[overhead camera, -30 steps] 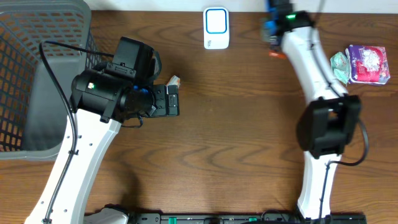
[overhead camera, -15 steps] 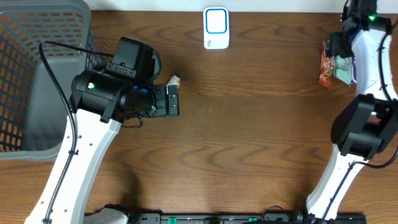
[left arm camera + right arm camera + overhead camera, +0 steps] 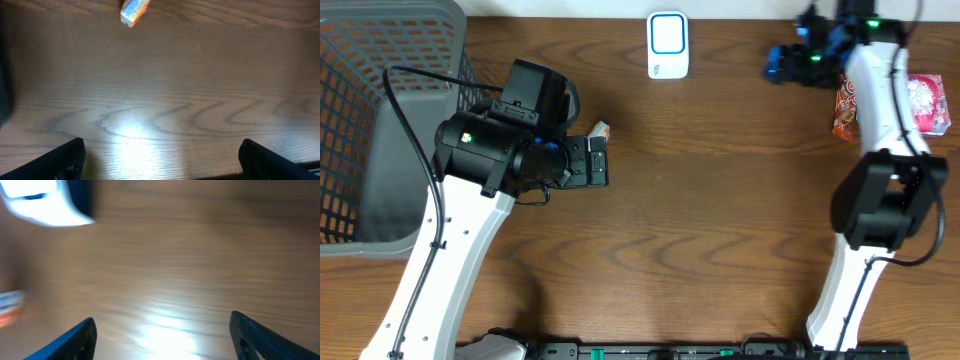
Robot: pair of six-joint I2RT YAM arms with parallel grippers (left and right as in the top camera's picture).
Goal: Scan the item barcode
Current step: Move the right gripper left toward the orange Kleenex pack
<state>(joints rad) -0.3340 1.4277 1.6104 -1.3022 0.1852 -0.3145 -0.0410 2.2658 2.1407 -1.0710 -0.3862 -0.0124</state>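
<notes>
Overhead view: 2 arms, 2 grippers, 1 scanner, 1 basket and 3 packs on 1 brown table (image 3: 720, 210).

L gripper (image 3: 600, 162) is wide open, nothing btwn its 2 fingers. 1 small orange and white pack (image 3: 601, 129) lies on the table well below its tip, not touching. In the left wrist view the same pack (image 3: 134, 11) sits far ahead and a bit to the left of the L gripper (image 3: 162, 147). The grey basket (image 3: 380, 40) is behind the L arm.

R gripper (image 3: 778, 66) is open too and holds nothing. The white and blue scanner (image 3: 668, 45) is out in front of its tips, well apart. 1 red snack bag (image 3: 844, 106) lies behind it, beside the R arm. 1 pink pack (image 3: 927, 103) lies on the arm's other side.

Right wrist view is v. blurry: R gripper (image 3: 162, 322) fingers far apart over bare wood, scanner (image 3: 42, 202) ahead to the left.
</notes>
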